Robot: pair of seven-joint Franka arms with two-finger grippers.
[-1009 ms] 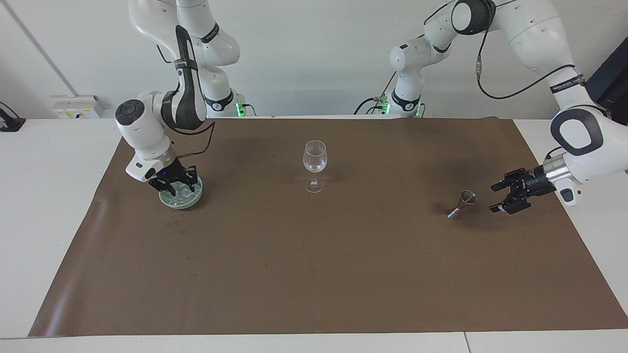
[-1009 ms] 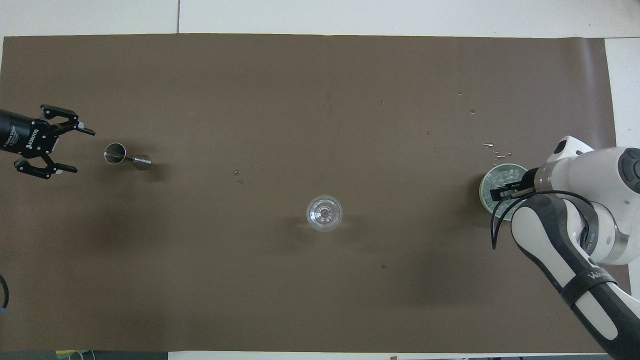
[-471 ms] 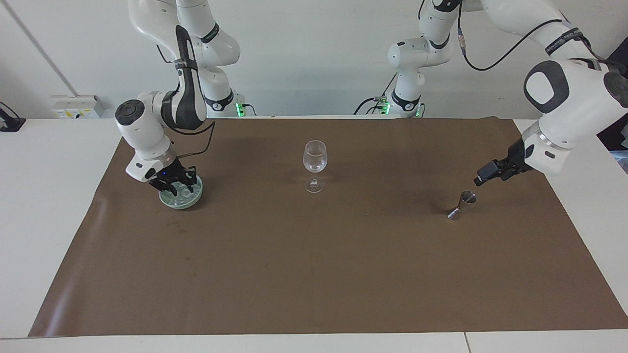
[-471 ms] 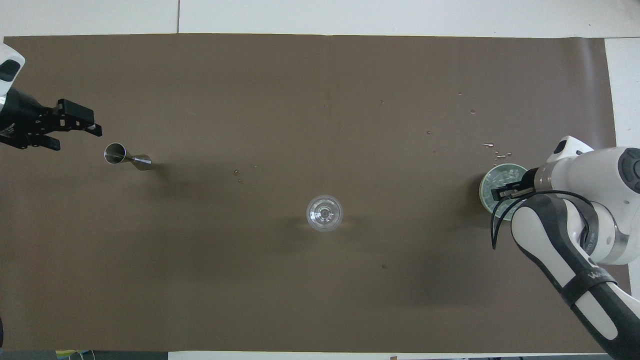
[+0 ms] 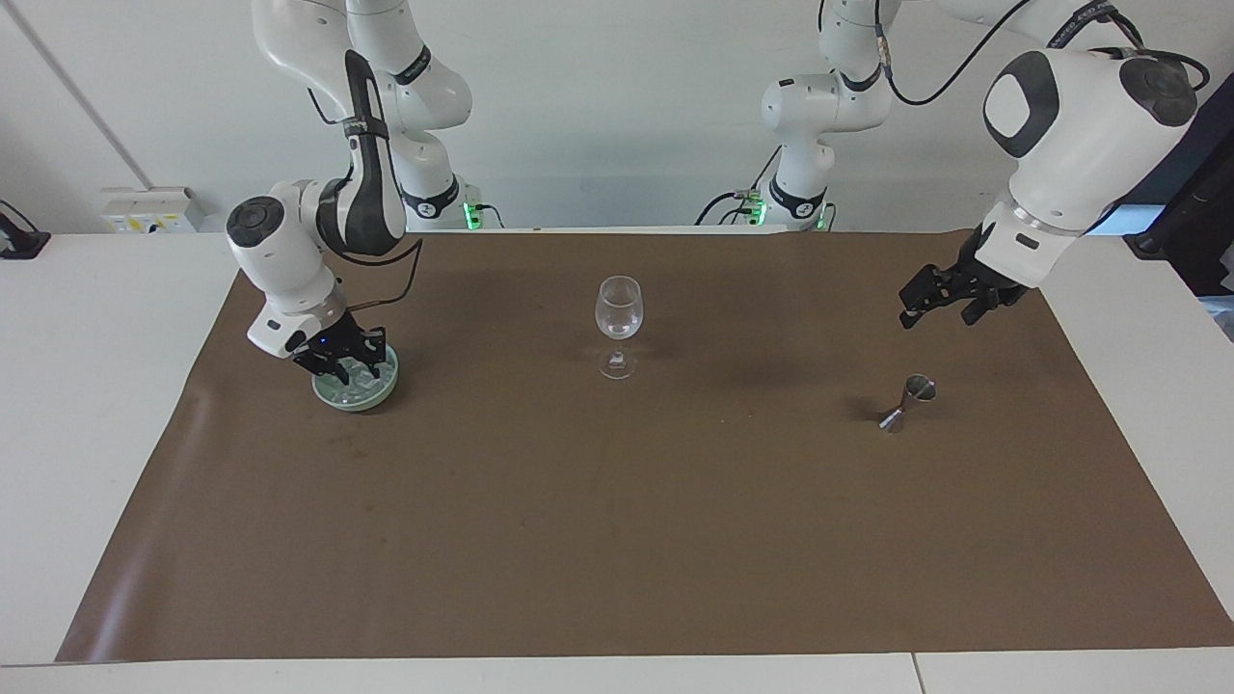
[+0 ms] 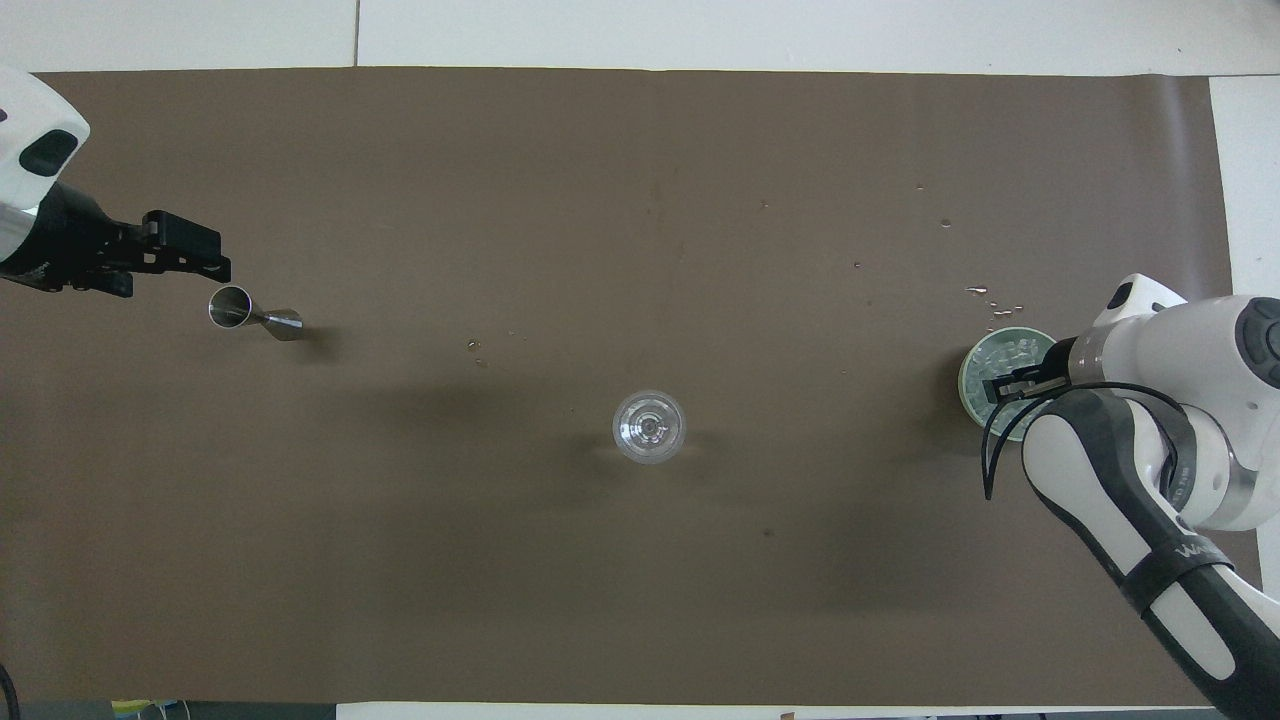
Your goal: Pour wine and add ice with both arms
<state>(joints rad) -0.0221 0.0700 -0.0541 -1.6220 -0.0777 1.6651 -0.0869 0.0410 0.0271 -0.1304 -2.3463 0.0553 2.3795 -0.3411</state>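
Moved: left gripper [image 5: 933, 303] has risen from beside the jigger [image 5: 907, 403], jaws apart, holding nothing.
Right gripper [image 5: 349, 366]: down in the green bowl [image 5: 383, 393], jaws part-closed; grip cannot be told.
Ice [image 6: 1008, 352]: in the bowl.
Wine glass [image 5: 618, 324]: mid-table, upright.

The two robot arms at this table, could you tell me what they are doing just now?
The right gripper is down in the green bowl of ice at its end of the table. The left gripper hangs open in the air above the metal measuring cup, holding nothing. The wine glass stands upright mid-table, apart from both, and looks empty.
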